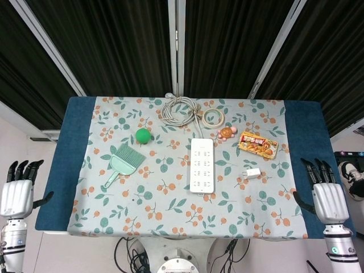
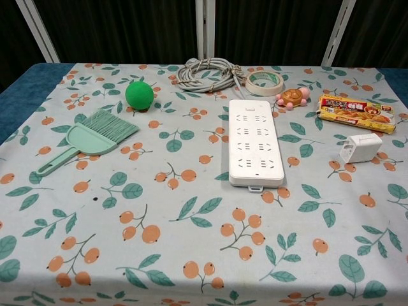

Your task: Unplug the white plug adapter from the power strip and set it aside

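Both hands hang off the table's near corners, left hand point(image 1: 17, 196) and right hand point(image 1: 329, 199), fingers spread, holding nothing. The adapter point(image 2: 360, 147) lies unplugged right of the power strip point(image 2: 255, 141), near the snack packet point(image 2: 359, 113). Farther back lie a brush point(image 2: 89, 138), green ball point(image 2: 139, 95), coiled cable point(image 2: 207, 74) and tape roll point(image 2: 265, 81).

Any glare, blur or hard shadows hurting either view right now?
Head view: even light, sharp, black curtains behind; both hands, left hand and right hand, sit at the frame edges. Chest view: soft shadow along the near tablecloth; white plug adapter and power strip crisp, no glare.
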Available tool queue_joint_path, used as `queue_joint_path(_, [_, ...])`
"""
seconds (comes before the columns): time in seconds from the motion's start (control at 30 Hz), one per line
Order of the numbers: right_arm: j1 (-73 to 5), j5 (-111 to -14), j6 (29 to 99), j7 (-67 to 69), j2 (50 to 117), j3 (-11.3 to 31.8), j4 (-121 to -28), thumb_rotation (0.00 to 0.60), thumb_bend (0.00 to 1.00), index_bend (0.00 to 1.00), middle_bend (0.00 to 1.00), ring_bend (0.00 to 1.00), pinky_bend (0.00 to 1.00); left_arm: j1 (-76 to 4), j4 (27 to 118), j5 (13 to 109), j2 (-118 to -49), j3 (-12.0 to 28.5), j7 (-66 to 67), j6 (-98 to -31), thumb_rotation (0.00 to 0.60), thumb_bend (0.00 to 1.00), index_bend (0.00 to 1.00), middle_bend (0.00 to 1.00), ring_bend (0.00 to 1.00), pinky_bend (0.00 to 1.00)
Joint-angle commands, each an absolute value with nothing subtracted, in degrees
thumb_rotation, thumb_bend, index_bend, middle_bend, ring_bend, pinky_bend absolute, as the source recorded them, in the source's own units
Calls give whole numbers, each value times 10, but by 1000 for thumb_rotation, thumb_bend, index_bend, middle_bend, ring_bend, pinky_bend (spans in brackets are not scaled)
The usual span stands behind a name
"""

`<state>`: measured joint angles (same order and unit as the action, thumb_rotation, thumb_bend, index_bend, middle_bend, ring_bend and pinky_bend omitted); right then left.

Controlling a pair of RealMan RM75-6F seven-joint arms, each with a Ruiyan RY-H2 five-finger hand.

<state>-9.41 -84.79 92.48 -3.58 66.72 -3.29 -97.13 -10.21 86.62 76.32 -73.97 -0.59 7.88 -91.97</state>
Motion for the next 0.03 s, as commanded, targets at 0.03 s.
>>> queue_joint_path(0.03, [-79, -865, 928, -18, 665, -44, -968, 600, 236, 0, 132, 0, 0, -90, 881, 780, -746, -13, 98, -928, 600, 134, 162, 173, 91, 46])
